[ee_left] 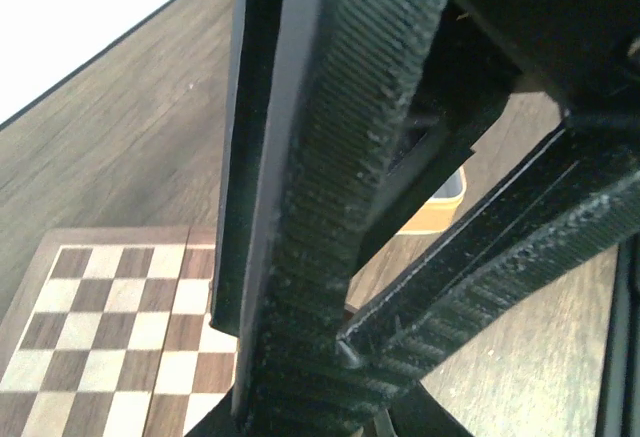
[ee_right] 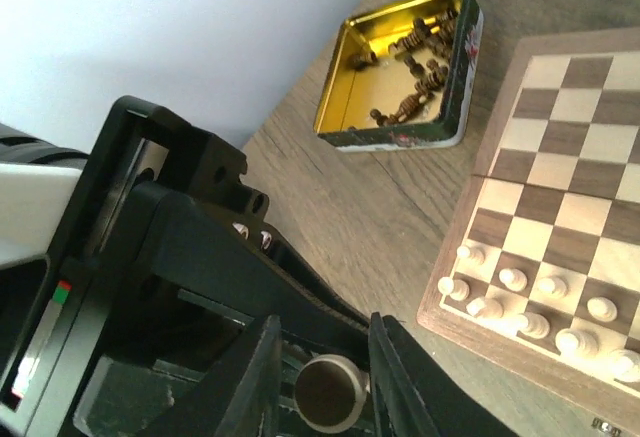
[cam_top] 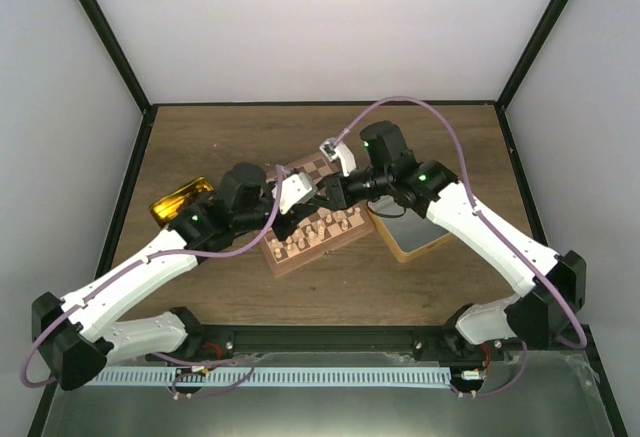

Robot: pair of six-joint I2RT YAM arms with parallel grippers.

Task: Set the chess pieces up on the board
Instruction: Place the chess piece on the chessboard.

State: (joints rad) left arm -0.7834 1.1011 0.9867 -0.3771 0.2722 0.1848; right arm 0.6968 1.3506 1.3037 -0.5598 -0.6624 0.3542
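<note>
Risk 1: the left gripper (cam_top: 308, 197) and right gripper (cam_top: 338, 193) sit nose to nose over the upper left part of the board (ee_right: 575, 152). Any sideways move by either could knock the two together.
Risk 2: the pale chess pieces (ee_right: 513, 279) stand crowded in two rows along the board's lower edge in the right wrist view. A low sweep of fingers or wrist across them would likely topple several.
Risk 3: the left wrist view is almost filled by black fingers (ee_left: 310, 207), so a descent from here is poorly sighted.
Left gripper: open, but how far can't be read. Two ribbed black bars converge at lower centre of its wrist view, and no piece is visible between them.
Right gripper: fingers (ee_right: 262, 372) show at the bottom of its wrist view, apart, with a round dark-faced, pale-rimmed disc (ee_right: 325, 394) between them. Cannot tell whether that is a piece's base or hardware, so grasp unknown.
Board location: centre of the table (cam_top: 440, 157), tilted, between the two tins.
Dark pieces (ee_right: 420, 77): heaped in the gold tin (ee_right: 400, 138) off the board's upper left in the right wrist view, none on the board that I can see.
Second tin (cam_top: 412, 235): just right of the board in the top view.
Progress (judgement): pale side largely placed, dark side not yet begun.
</note>
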